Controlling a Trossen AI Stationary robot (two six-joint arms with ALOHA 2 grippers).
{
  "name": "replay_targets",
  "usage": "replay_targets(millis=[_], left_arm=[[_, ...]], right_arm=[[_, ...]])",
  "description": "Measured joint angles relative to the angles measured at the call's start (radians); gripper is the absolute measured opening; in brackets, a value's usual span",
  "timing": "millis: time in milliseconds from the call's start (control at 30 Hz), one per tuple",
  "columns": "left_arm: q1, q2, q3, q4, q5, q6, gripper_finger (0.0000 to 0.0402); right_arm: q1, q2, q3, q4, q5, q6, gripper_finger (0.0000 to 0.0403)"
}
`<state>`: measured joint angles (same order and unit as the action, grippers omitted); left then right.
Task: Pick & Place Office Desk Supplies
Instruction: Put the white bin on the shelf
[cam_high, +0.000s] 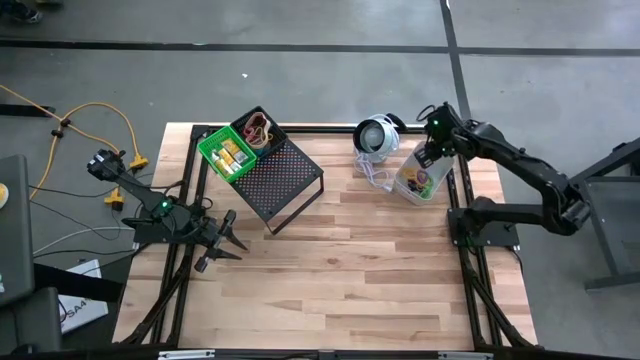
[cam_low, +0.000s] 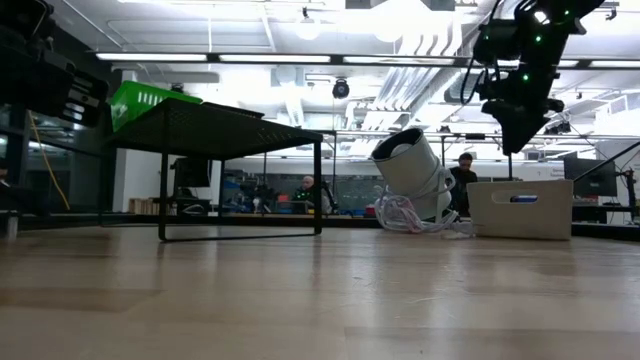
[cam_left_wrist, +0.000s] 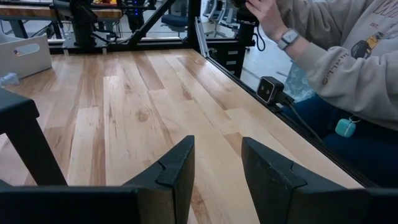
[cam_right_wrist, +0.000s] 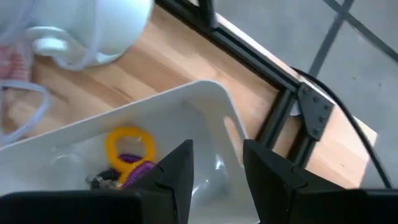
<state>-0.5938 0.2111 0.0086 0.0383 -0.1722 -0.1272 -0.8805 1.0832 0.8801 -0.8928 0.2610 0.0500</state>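
The loops look like the fiddly part here. An orange loop (cam_right_wrist: 129, 144) and a purple loop (cam_right_wrist: 138, 168) lie together at the bottom of the white bin (cam_right_wrist: 214, 102), which sits on the desk (cam_high: 350, 270) just beside the round white device (cam_high: 377, 136). I'd judge them nearly weightless, soft and floppy, likely to squash flat or slide off smooth fingers. The orange one, lying more open than the purple one, seems the easier catch, pinched across one strand of its ring.

The right claw (cam_right_wrist: 214, 171) hangs directly above that bin, its fingers apart with a narrow gap between them, holding nothing and touching nothing that I can see.

Well away from the bin, across the desk, a green bin (cam_high: 226, 155) with yellow pieces (cam_high: 233, 153) and a black bin (cam_high: 258, 130) rest on the mesh rack (cam_high: 283, 180). Past the rack, the left claw (cam_left_wrist: 216, 165) waits well above bare wood, slightly parted and empty.
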Motion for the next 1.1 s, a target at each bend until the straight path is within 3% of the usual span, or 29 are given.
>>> replay_targets(millis=[633,1100], left_arm=[[0.000,0.000,0.000,0.000,-0.004,0.000,0.0128],[0.000,0.000,0.000,0.000,-0.006,0.000,0.0128]], right_arm=[[0.010,0.045,0.000,-0.067,-0.061,0.067,0.0128],[0.010,0.045,0.000,-0.239,-0.062,0.251,0.0128]])
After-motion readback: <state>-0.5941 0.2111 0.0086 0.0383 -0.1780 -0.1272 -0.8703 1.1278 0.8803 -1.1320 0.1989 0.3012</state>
